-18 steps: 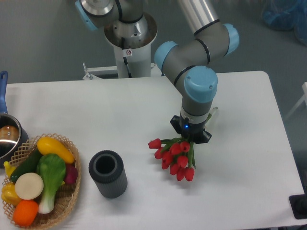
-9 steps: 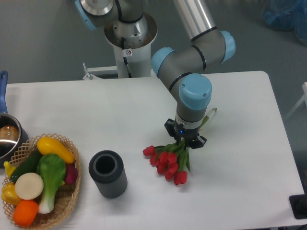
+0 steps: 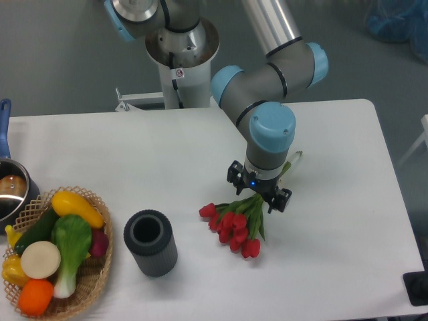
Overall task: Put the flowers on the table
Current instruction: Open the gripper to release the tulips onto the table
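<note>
Flowers [image 3: 234, 224] lie on the table [image 3: 134, 154] right of centre, red buds pointing toward the dark cylindrical vase [image 3: 150, 243]. Gripper [image 3: 258, 191] directly over the stems, fingers spread apart. Wicker basket [image 3: 90, 284] of toy vegetables at far left.

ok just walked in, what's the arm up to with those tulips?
It's setting the flowers down on the table. The bunch lies on the white top, buds pointing toward the front-left, right of the dark grey cylinder. The gripper sits over the stem end with its fingers spread, so it looks like it has let go, though the arm hides part of the stems. The wicker basket of toy vegetables and the pot sit at the left edge, untouched.
</note>
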You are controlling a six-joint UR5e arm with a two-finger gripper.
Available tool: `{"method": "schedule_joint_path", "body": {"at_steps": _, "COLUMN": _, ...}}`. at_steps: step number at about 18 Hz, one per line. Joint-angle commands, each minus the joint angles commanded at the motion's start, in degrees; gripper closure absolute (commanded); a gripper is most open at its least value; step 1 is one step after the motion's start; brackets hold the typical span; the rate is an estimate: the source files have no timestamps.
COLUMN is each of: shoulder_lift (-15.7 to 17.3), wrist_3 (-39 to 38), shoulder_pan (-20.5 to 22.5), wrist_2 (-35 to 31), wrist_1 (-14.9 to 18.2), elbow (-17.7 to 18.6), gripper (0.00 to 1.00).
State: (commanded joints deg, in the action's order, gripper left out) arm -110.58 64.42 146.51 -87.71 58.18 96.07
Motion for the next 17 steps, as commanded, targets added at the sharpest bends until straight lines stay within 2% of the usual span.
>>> {"method": "schedule_joint_path", "body": {"at_steps": 4, "shoulder_lift": 1.68, "wrist_3": 0.0, "shoulder_pan": 1.32, "wrist_2": -0.17, "wrist_1": 0.0, "elbow": -0.62, "gripper": 0.0}}
{"method": "schedule_joint_path", "body": {"at_steps": 11, "shoulder_lift": 3.44, "wrist_3": 5.36, "shoulder_pan": 2.9, "wrist_2": -0.09, "wrist_1": 0.09, "elbow": -0.7, "gripper": 0.0}}
{"method": "schedule_joint_path", "body": {"at_steps": 17, "shoulder_lift": 4.93, "wrist_3": 8.35, "shoulder_pan": 6.42, "wrist_2": -0.26, "wrist_1": 0.79, "elbow": -0.36, "gripper": 0.0}}
